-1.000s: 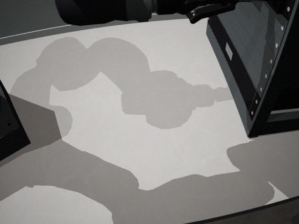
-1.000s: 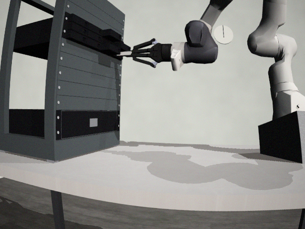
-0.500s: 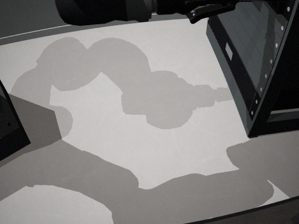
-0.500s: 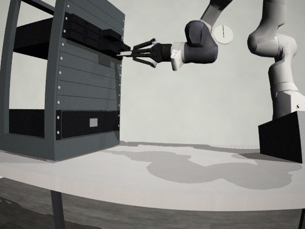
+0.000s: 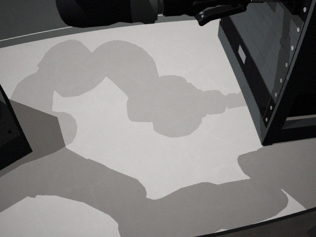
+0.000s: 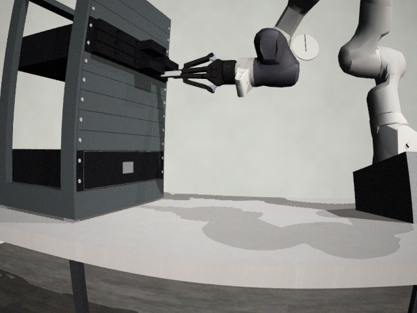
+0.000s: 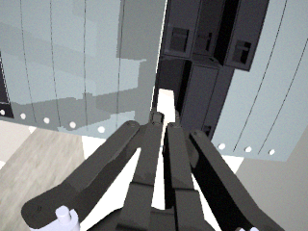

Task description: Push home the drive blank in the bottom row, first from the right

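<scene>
We see our end effector point(image 6: 168, 74) reaching straight out sideways at the front of the rack point(image 6: 121, 111). It is squeezed tight with nothing inside it. Its pale fingertips press together and sit right at the bottom row of the storage chassis point(image 6: 114, 47), on the right end. The middle-row blank point(image 6: 170, 64) there sticks out, just above the tips. We cannot tell if they touch. The rack stands upright on the tabletop point(image 6: 202, 249).
</scene>
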Tool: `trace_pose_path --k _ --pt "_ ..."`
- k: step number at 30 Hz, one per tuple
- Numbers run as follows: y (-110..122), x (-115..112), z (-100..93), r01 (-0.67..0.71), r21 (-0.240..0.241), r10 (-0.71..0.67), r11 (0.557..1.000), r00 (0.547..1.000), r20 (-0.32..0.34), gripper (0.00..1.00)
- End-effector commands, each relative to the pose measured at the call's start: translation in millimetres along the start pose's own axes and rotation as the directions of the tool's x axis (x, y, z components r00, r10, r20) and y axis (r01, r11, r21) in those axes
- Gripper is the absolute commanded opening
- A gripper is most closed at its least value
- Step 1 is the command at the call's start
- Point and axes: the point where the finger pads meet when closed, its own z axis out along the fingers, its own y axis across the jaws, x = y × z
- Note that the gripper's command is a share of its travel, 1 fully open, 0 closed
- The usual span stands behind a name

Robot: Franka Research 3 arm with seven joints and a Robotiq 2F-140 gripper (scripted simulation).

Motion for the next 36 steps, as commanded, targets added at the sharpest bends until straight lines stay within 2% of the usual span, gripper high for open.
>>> trace_pose_path --k 1,10,12,17,29,36 --pt "-2.7 -0.3 -11.9 -0.003 0.008 0.003 1.0 1.0 -0.004 0.0" --pt "-2.4 -0.7 -62.7 -0.003 0.008 0.004 1.0 1.0 -0.007 0.0" --pt "-2.4 -0.7 -62.7 -0.003 0.008 0.004 1.0 1.0 -0.007 0.0" --pt "-2.3 -0.8 -76.3 -0.003 0.008 0.004 1.0 1.0 -0.007 0.0" --pt "-2.1 -0.9 -81.1 -0.003 0.008 0.004 1.0 1.0 -0.007 0.0" --pt "-1.3 -1.3 -101.0 -0.003 0.008 0.004 1.0 1.0 -0.007 0.0"
